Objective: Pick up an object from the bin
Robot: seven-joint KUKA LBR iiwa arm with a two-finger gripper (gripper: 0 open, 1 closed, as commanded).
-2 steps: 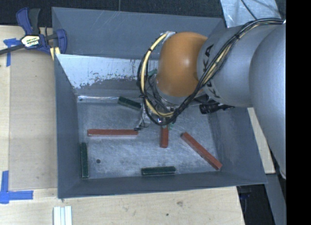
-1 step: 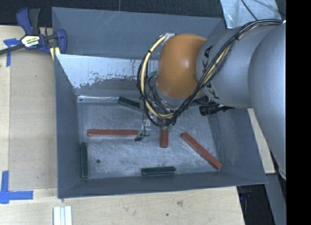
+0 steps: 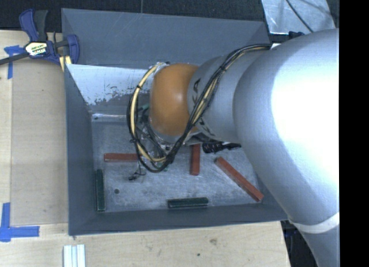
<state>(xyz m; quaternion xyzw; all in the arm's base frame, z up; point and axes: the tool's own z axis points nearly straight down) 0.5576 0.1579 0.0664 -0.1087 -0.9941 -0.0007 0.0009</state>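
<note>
My gripper (image 3: 149, 143) shows as dark parts under the orange cover and looped cables, low over the middle of the bin floor. A reddish-brown stick (image 3: 120, 157) lies flat just to its left, with its right end running under the cables. A second reddish-brown stick (image 3: 195, 160) lies nearly upright in the view just to the right of the gripper. A small dark shape (image 3: 136, 175) sits on the floor right below the cables; I cannot tell whether it is a loose thing or part of the gripper.
A longer reddish-brown stick (image 3: 239, 179) lies slanted at the right, just clear of the arm. One dark green stick (image 3: 100, 190) lies along the left wall and another (image 3: 187, 203) along the front wall. The arm covers the bin's right side.
</note>
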